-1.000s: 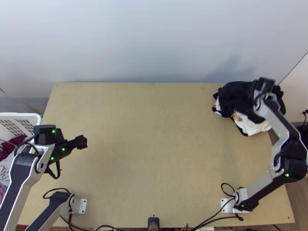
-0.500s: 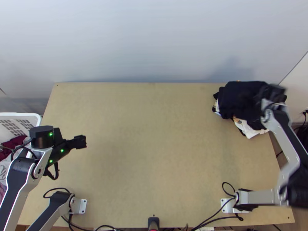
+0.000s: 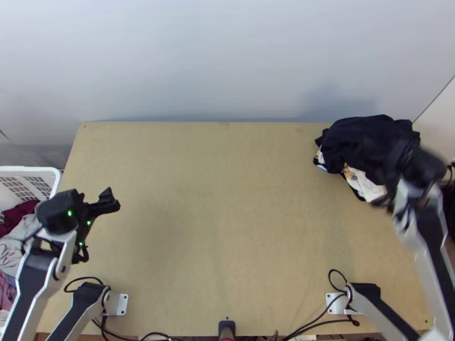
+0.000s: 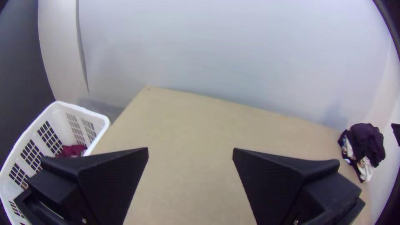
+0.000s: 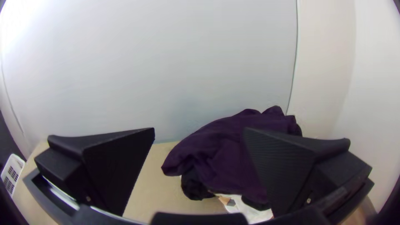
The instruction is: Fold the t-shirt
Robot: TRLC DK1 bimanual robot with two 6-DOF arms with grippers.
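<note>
In the top view, a bunched pile of dark cloth (image 3: 364,142) with white pieces under it lies at the table's far right corner. My right gripper (image 3: 401,156) is at the pile's near right side, blurred. My left gripper (image 3: 111,202) stands over the table's left part, away from the cloth. In the left wrist view, my left gripper (image 4: 191,151) is open with nothing between its fingers. The right wrist view has my right gripper (image 5: 199,131) open, the dark cloth (image 5: 221,150) beyond it. Which piece is the t-shirt, I cannot tell.
A white basket (image 3: 56,176) holding maroon and grey clothes stands beyond the table's left edge. Bare wood of the table (image 3: 227,216) stretches between the arms. A wall (image 3: 227,62) rises behind the far edge. Cables lie near both arm bases.
My right gripper has drawn back toward the near right from over the pile, and the dark cloth's top has shifted a little. My left gripper has turned and moved slightly left.
</note>
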